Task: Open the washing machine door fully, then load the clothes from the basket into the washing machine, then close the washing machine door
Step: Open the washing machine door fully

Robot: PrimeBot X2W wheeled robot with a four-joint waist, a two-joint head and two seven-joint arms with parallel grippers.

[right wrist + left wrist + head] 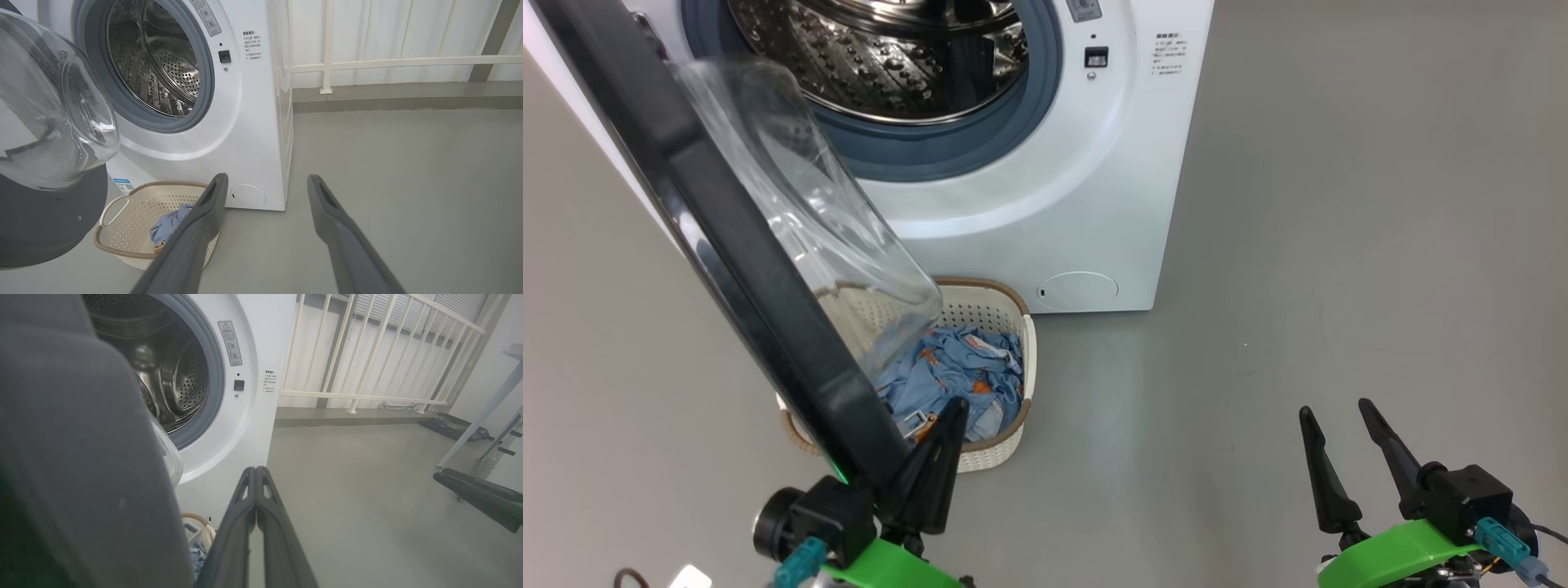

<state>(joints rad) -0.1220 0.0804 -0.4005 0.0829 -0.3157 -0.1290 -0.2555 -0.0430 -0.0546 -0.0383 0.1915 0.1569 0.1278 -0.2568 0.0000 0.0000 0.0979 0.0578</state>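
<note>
The washing machine (1045, 204) stands at the top, its steel drum (890, 57) showing. The washing machine door (743, 261) hangs open, swung out toward me on the left, glass bowl (809, 204) facing the drum. Below it the basket (1005, 314) holds the blue clothes (964, 371). My left gripper (953, 408) is shut with nothing in it, right beside the door's near edge; whether it touches I cannot tell. In the left wrist view the door (81, 457) looms left of the gripper (255, 470). My right gripper (1335, 408) is open over bare floor, right of the basket (116, 249) and clothes (167, 224).
Grey floor (1339, 245) spreads to the right of the machine. A white railing (367, 355) runs behind the machine's right side. A dark wheeled base (482, 498) and slanted white table legs (482, 416) stand further right.
</note>
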